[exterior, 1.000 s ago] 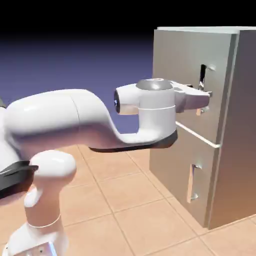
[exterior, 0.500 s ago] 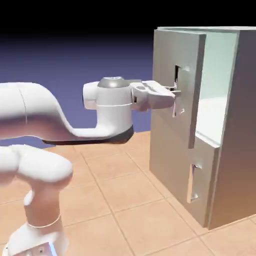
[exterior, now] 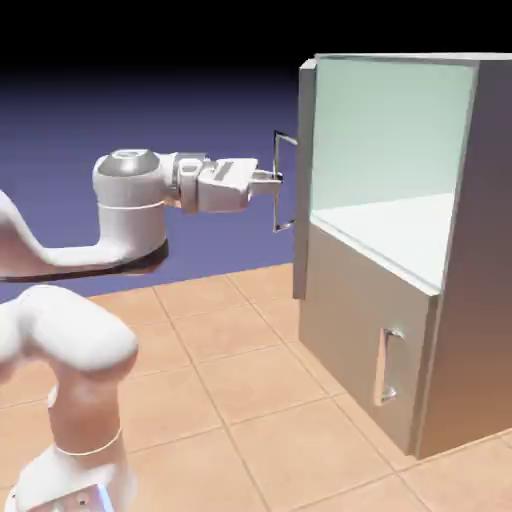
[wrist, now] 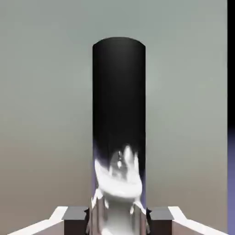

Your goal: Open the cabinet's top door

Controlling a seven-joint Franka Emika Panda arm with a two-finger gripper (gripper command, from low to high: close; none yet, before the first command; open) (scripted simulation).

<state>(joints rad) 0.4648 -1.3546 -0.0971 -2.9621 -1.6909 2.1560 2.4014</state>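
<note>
Gripping the top door's handle (exterior: 276,205) — jaws (exterior: 276,180) nearly closed.

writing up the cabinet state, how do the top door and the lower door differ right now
The top door is swung wide open, while the lower door is shut. The top door stands nearly edge-on to the exterior view; the lower door shows its front. The gripper is closed on the top door's handle, none on the lower door's. Both are grey with a vertical bar handle.
</note>
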